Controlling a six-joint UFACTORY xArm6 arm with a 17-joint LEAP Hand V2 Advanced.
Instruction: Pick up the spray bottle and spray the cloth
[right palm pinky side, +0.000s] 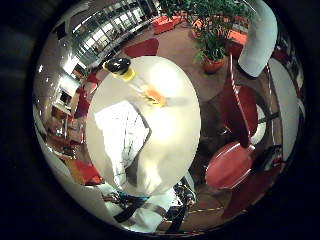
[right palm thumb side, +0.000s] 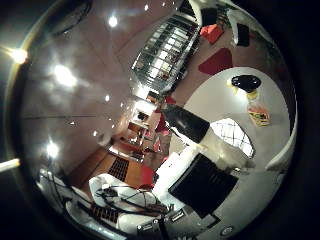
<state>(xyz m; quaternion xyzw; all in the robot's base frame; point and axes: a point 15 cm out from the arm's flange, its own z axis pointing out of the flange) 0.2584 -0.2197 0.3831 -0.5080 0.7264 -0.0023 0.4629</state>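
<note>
A round white table (right palm pinky side: 175, 130) with a smooth, glossy top fills the middle of the little-finger-side view, so the palm faces it from some way off. On it, toward the upper left of that frame, stands the bottle (right palm pinky side: 131, 80): a clear plastic body with an orange label, a yellow collar and a rounded black spray head. Just beside it, toward the lower left of the tabletop, lies the cloth (right palm pinky side: 122, 135), a flat, pale, roughly square piece crossed by thin dark lines in a check pattern; bottle and cloth are near each other but look apart. In the thumb-side view the same table sits at the right of the frame, with the bottle upper right and the cloth below it. The hand (right palm thumb side: 192, 165) reaches in from the lower centre of that view as blocky white and black parts, one finger (right palm thumb side: 186, 124) with a dark rounded tip stretched out toward the table's edge; its fingers look extended, not curled, and they hold nothing, well apart from the bottle. Around the table stand red chairs (right palm pinky side: 235, 150) with curved, shiny shells, one at the right of the little-finger-side frame. A leafy plant (right palm pinky side: 212, 40) in an orange-brown pot stands on the brown floor at the upper right.
</note>
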